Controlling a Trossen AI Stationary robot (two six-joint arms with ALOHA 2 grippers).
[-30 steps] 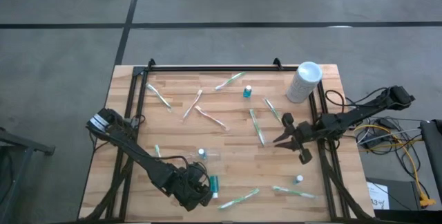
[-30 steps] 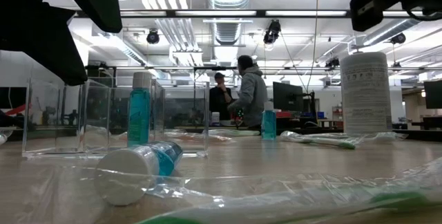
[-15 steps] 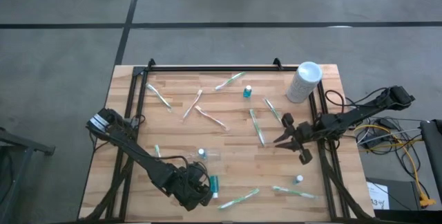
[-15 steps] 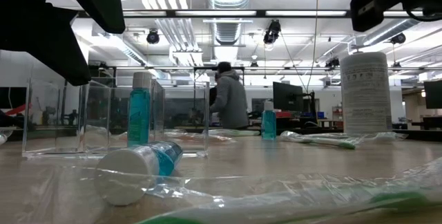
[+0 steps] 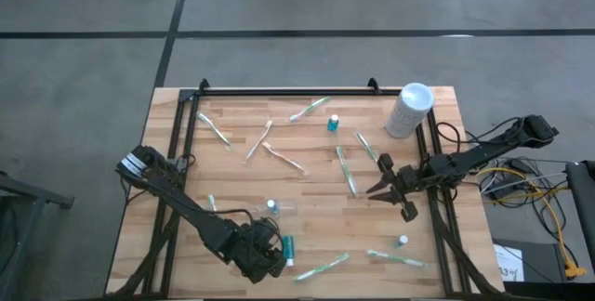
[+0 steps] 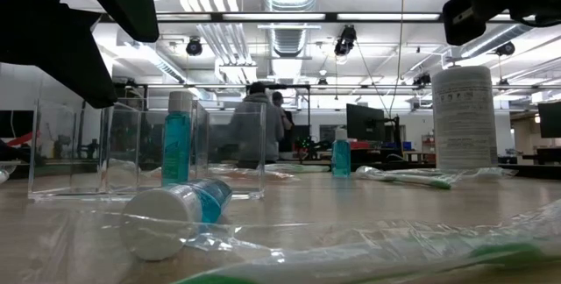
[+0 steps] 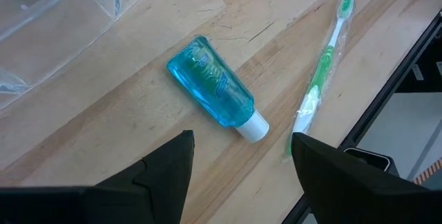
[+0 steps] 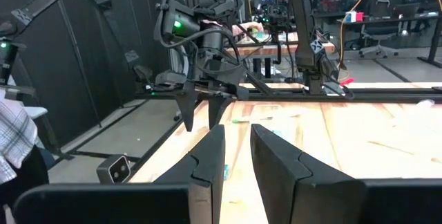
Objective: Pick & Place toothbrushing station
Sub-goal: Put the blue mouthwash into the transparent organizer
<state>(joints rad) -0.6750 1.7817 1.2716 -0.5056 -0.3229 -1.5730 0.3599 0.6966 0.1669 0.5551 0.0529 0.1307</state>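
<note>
The left gripper [image 7: 238, 156] hangs wide open over the near left part of the desk [image 5: 307, 152], just above a blue bottle [image 7: 215, 90] lying on its side, a wrapped toothbrush [image 7: 319, 86] close beside it. The right gripper [image 5: 379, 189], narrow and holding nothing, hovers at the right side near other toothbrushes [image 5: 346, 169]. I judge the main risk is the round bottle rolling away if the fingers land off-centre; they might also catch the toothbrush's wrapper or bump the clear box [image 6: 145, 148] nearby.
</note>
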